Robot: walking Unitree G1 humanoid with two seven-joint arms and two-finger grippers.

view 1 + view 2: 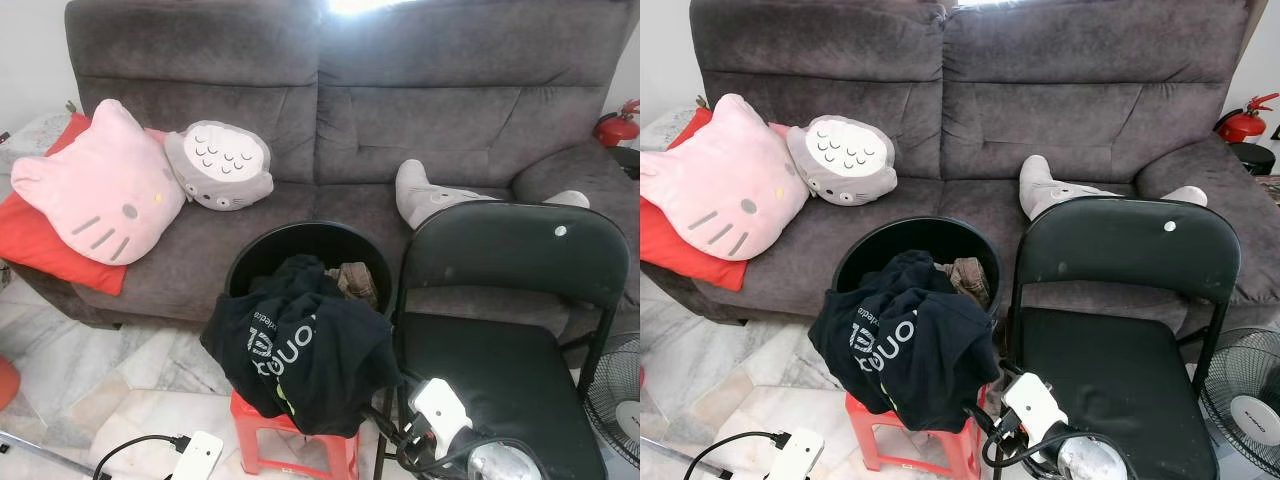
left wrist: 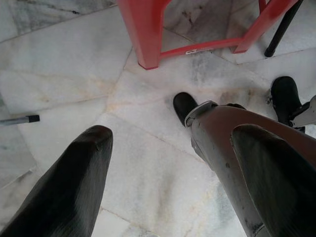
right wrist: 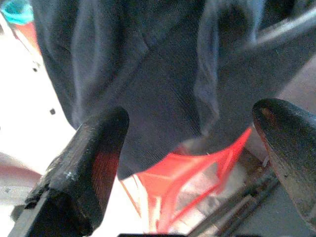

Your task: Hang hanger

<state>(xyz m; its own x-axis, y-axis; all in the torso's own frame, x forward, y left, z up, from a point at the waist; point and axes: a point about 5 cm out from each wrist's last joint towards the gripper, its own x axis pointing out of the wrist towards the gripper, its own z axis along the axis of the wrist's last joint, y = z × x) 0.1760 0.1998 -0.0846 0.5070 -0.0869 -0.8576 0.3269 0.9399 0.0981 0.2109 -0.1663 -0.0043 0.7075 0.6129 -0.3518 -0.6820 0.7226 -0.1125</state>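
Note:
A black T-shirt (image 1: 300, 350) with pale lettering hangs over the rim of a round black basket (image 1: 260, 255), which stands on a red stool (image 1: 290, 440). More clothes (image 1: 352, 280) lie inside it. My right gripper (image 3: 192, 113) is open, low beside the stool, its fingers (image 3: 94, 163) aimed at the shirt's hanging hem (image 3: 163, 98) without touching it. Its white wrist (image 1: 440, 410) shows between the shirt and the chair. My left gripper (image 2: 173, 143) hangs open above the marble floor, near the stool's legs (image 2: 145, 34).
A black folding chair (image 1: 510, 370) stands close on the right of the basket. Behind is a grey sofa (image 1: 330, 120) with a pink cat cushion (image 1: 105, 190), a grey cushion (image 1: 220, 165) and a red one (image 1: 40, 240). A fan (image 1: 1245, 400) stands far right.

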